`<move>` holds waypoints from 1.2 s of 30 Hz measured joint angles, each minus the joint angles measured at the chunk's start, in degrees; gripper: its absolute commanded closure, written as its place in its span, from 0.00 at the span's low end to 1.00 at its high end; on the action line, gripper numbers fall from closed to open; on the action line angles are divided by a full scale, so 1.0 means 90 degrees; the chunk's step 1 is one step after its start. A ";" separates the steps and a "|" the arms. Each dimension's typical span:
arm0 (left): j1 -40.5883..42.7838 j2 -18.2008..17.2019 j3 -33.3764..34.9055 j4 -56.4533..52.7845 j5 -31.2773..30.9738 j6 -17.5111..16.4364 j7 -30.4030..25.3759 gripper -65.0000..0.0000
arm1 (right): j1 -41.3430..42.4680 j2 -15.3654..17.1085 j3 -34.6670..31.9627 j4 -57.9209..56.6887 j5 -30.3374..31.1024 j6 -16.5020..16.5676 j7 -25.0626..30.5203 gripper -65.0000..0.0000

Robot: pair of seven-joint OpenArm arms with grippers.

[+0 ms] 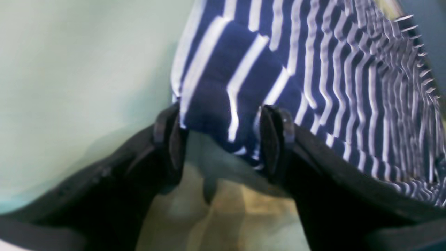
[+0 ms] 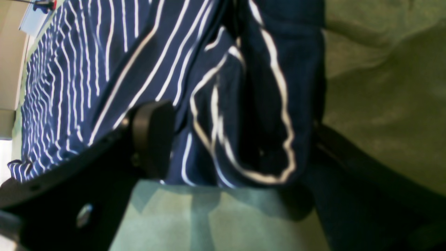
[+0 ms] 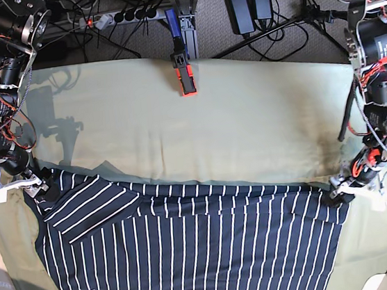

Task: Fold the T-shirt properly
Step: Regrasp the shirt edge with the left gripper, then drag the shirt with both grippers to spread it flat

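T-shirt [image 3: 191, 250] is spread flat on the worktop [image 3: 248, 132], stretched between both end effectors. Left end effector [image 1: 223, 139] is part open around a bunched shirt corner between its fingers. Right end effector [image 2: 237, 139] is open around a gathered fold. Olive cloth [image 3: 263, 144] is draped over the worktop beyond them; power strip [image 3: 123, 16] and cables are seen behind.

Striped T-shirt [image 3: 191, 250] lying spread across the green cloth [image 3: 233, 126], right gripper [image 3: 34, 187] sitting at its far left corner, left gripper [image 3: 339, 195] sitting at its far right corner, orange clamp [image 3: 186, 76] pinning the cloth's far edge
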 measured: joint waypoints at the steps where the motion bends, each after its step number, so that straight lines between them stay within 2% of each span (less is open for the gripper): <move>1: -0.0005 0.0039 0.0000 0.0000 -0.0002 0.0002 -0.0012 0.44 | 0.0000 0.0000 0.0002 0.0000 0.0000 -0.0002 0.0000 0.32; 8: -0.0015 0.0262 -0.0017 0.0002 -0.0027 0.0017 -0.0075 0.45 | 0.0000 0.0000 0.0000 0.0000 0.0000 -0.0002 0.0002 0.32; 10: -0.0029 0.0352 -0.0017 0.0002 -0.0019 0.0017 -0.0078 0.57 | -0.0005 0.0000 0.0000 0.0000 0.0002 -0.0002 0.0000 0.32; 15: -0.0012 0.0454 -0.0012 0.0002 0.0216 0.0017 -0.0066 0.98 | -0.0015 0.0000 0.0002 0.0000 0.0002 -0.0002 0.0007 0.32; 16: -0.0015 0.0452 -0.0012 0.0002 0.0223 0.0017 -0.0066 1.00 | -0.0015 0.0000 0.0002 0.0000 0.0002 -0.0002 0.0005 0.32; 18: -0.0017 0.0444 -0.0012 0.0002 0.0219 -0.0058 -0.0066 1.00 | -0.0015 0.0002 0.0002 0.0000 0.0002 -0.0002 0.0007 0.35; 19: -0.0015 0.0435 -0.0012 0.0002 0.0219 -0.0185 -0.0061 1.00 | -0.0015 0.0010 0.0000 0.0000 0.0000 -0.0002 0.0002 0.44; 23: -0.0036 0.0367 -0.0012 0.0002 0.0199 -0.0576 -0.0061 1.00 | -0.0053 0.0015 -0.0007 -0.0007 0.0070 0.0005 -0.0262 0.99; 27: -0.0087 0.0325 -0.0012 0.0002 0.0015 -0.0933 0.0058 1.00 | -0.0051 0.0005 -0.0012 -0.0015 0.0248 0.0005 -0.0386 1.00; 36: -0.0107 0.0289 -0.0012 0.0002 -0.0794 -0.0935 0.0597 1.00 | -0.0053 0.0036 -0.0012 -0.0015 0.0573 0.0010 -0.0585 1.00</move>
